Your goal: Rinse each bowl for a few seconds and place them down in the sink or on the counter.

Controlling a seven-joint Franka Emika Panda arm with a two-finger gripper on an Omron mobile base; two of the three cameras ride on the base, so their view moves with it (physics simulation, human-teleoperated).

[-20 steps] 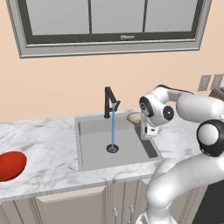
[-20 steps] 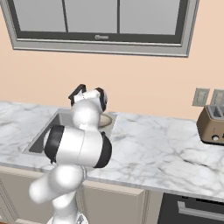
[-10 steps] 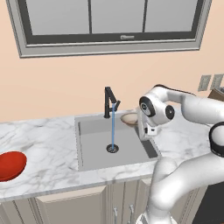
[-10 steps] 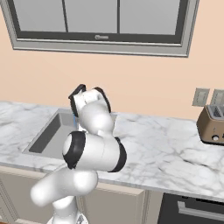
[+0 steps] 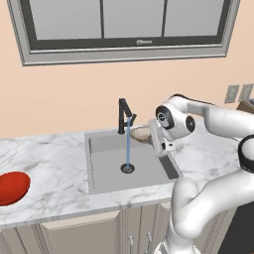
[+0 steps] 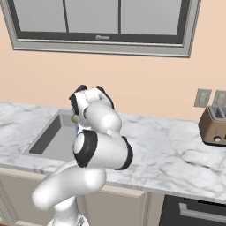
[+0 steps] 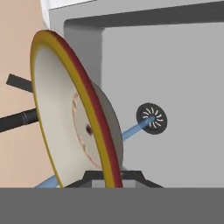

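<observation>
The beige bowl (image 5: 142,133) hangs tilted over the back right of the sink (image 5: 106,169), just right of the water stream (image 5: 128,147) that falls from the black faucet (image 5: 123,115). My gripper (image 5: 155,138) is shut on its right rim. In the hand view the beige bowl (image 7: 65,113) stands on edge between my fingers, pale inside facing left, with my gripper (image 7: 111,177) clamped on the yellow and red rim. Behind it lie the drain (image 7: 152,118) and the sink floor (image 7: 175,78). The red bowl (image 5: 12,187) rests on the counter (image 5: 54,163) at far left.
My arm covers most of the sink (image 6: 47,137) in the right base view. A toaster (image 6: 214,125) stands far right on the counter (image 6: 167,150), below wall outlets (image 6: 203,97). The window wall rises close behind the faucet.
My hand has carried the beige bowl a little to the left, from the sink's right rim toward the running water. The red bowl has not moved.
</observation>
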